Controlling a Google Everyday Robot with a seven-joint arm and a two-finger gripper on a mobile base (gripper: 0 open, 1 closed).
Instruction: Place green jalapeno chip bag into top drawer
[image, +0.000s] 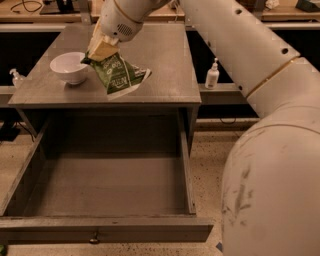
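One arm reaches in from the upper right over the grey table (165, 60). Its gripper (102, 50) sits above the left half of the top, fingers closed on the upper end of the green jalapeno chip bag (120, 76). The bag hangs tilted, just beside the white bowl (69, 67); whether its lower edge touches the surface cannot be told. Below the table the top drawer (110, 187) stands pulled out, with its knob (93, 240) on the front panel. Right of the table stands a pump bottle (212, 75).
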